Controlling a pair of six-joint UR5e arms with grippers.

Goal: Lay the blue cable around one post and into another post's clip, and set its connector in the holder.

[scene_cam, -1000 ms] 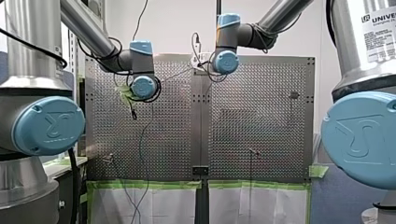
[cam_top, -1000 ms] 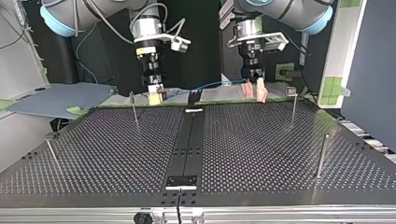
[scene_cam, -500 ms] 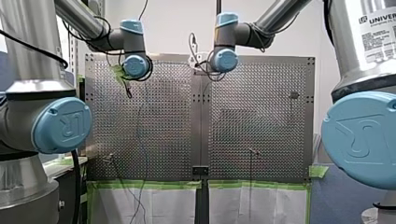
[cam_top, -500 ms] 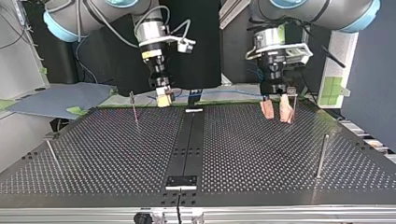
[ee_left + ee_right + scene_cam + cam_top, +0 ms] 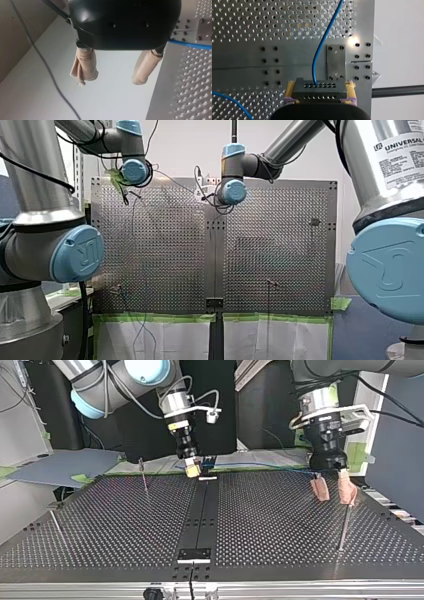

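My right gripper (image 5: pixel 319 91) is shut on a black connector block (image 5: pixel 319 88), held between yellow pads. The blue cable (image 5: pixel 320 50) rises out of the block, just ahead of a small grey holder plate (image 5: pixel 336 62). In the top view this gripper (image 5: pixel 192 467) hangs over the far end of the centre strip. From there the blue cable (image 5: pixel 255 465) runs along the far edge. My left gripper (image 5: pixel 333 491) stands open near a tall post (image 5: pixel 344 527), nothing between its beige fingers (image 5: pixel 85 66). The cable (image 5: pixel 192 45) passes beside it.
Thin posts stand at the top view's left (image 5: pixel 143 476) and near left (image 5: pixel 55 527). A black plate (image 5: pixel 195 555) sits at the near end of the centre strip. Grey sheets lie beyond the far edge. Thin dark wires hang from both wrists.
My left gripper has swung to the top view's right and nearer. My right gripper carried the connector rightward to the centre strip.
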